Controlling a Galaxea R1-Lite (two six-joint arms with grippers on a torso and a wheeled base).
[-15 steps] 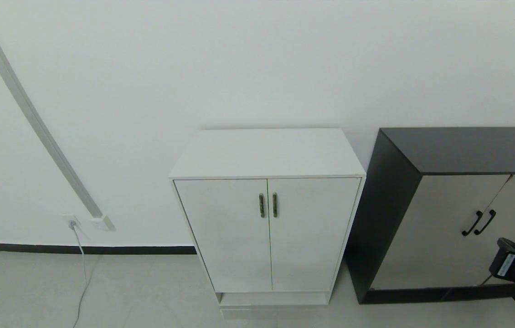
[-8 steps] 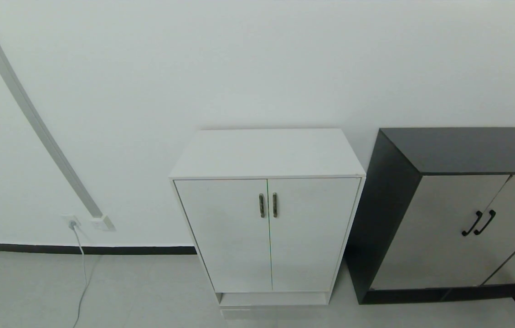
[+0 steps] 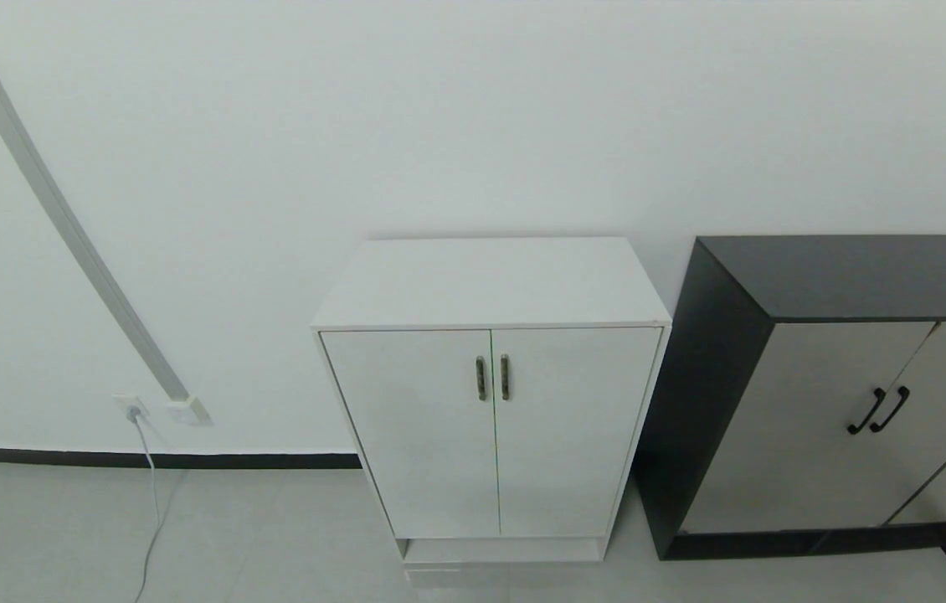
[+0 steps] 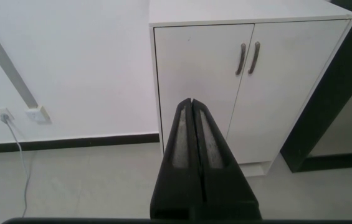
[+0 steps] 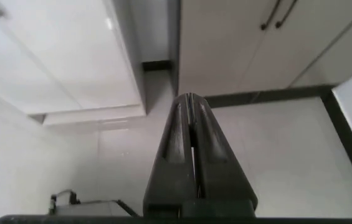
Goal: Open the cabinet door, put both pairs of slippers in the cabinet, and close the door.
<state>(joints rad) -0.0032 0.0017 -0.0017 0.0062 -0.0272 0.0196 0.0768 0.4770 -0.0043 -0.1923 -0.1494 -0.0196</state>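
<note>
A white two-door cabinet (image 3: pixel 490 402) stands against the wall with both doors closed and two dark handles (image 3: pixel 492 378) side by side at the middle. The left wrist view shows the same cabinet (image 4: pixel 250 81) ahead of my left gripper (image 4: pixel 192 102), which is shut and holds nothing, some way back from the doors. My right gripper (image 5: pixel 190 98) is also shut and bare, hanging over the floor near the gap between the white cabinet (image 5: pixel 51 56) and the dark one.
A black cabinet with grey doors (image 3: pixel 825 394) stands close on the right of the white one. A wall socket with a cable (image 3: pixel 136 414) and a slanted white conduit (image 3: pixel 63 218) are on the left. Grey floor lies in front.
The right arm, seen at the lower right edge of the head view a second ago, has moved sideways and out of that view. The cabinet stays closed.
</note>
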